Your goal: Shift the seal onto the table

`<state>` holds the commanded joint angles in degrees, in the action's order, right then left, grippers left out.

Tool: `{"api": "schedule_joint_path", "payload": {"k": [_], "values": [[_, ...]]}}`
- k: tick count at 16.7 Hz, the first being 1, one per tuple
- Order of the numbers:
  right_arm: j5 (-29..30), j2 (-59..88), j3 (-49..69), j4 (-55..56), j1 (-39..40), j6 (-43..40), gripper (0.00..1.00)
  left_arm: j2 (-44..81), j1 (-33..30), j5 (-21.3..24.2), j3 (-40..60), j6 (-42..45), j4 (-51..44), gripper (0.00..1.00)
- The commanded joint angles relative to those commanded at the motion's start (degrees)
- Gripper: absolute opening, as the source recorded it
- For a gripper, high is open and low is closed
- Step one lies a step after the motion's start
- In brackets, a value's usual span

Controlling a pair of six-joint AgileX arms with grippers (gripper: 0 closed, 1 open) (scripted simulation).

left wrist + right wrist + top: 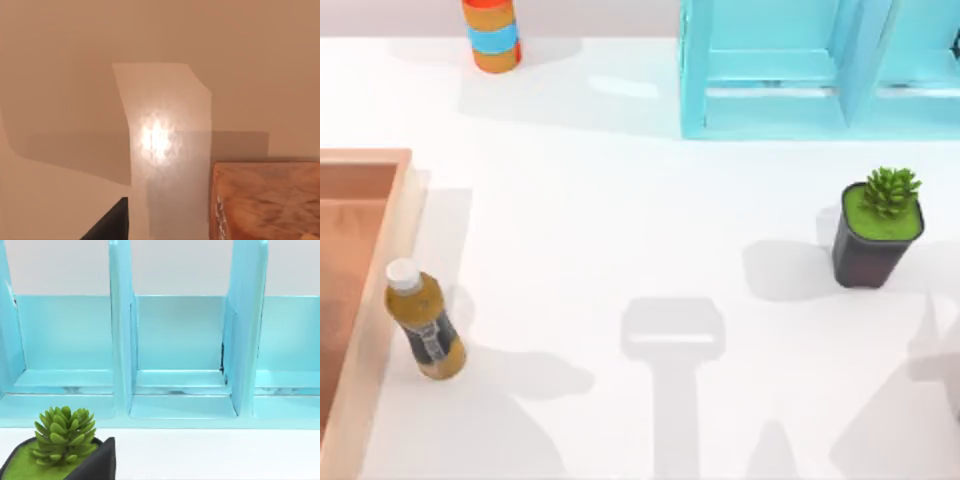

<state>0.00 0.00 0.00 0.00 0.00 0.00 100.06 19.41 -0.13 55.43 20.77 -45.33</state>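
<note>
While the left arm's wrist looks down on the floor of the wooden tray (60, 50), the seal (265, 200) stands on that floor near a dark tip of the left gripper (111, 225), apart from it. Whether that gripper is clenched or released cannot be told. Outside the tray's rim, an amber bottle (424, 322) stands on the table (620, 220). The right arm's wrist faces level toward a black pot (95, 462) holding a succulent (64, 434), in front of the turquoise shelf (122, 340).

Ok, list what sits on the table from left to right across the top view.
wooden tray → amber bottle → striped can → turquoise shelf → potted succulent
</note>
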Motion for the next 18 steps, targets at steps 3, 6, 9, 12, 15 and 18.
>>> {"api": "schedule_joint_path", "payload": {"k": [3, 6, 9, 12, 15, 18], "values": [[0.00, 0.00, 0.00, 0.00, 0.00, 0.00, 1.00, 0.00, 0.00, 0.00, 0.00, 0.00, 0.00, 0.55], [0.00, 0.00, 0.00, 0.00, 0.00, 0.00, 1.00, 0.00, 0.00, 0.00, 0.00, 0.00, 0.00, 0.32], [0.00, 0.00, 0.00, 0.00, 0.00, 0.00, 1.00, 0.00, 0.00, 0.00, 0.00, 0.00, 0.00, 0.10], [0.00, 0.00, 0.00, 0.00, 0.00, 0.00, 1.00, 0.00, 0.00, 0.00, 0.00, 0.00, 0.00, 0.00], [0.00, 0.00, 0.00, 0.00, 0.00, 0.00, 1.00, 0.00, 0.00, 0.00, 0.00, 0.00, 0.00, 0.00], [0.00, 0.00, 0.00, 0.00, 0.00, 0.00, 1.00, 0.00, 0.00, 0.00, 0.00, 0.00, 0.00, 0.00]]}}
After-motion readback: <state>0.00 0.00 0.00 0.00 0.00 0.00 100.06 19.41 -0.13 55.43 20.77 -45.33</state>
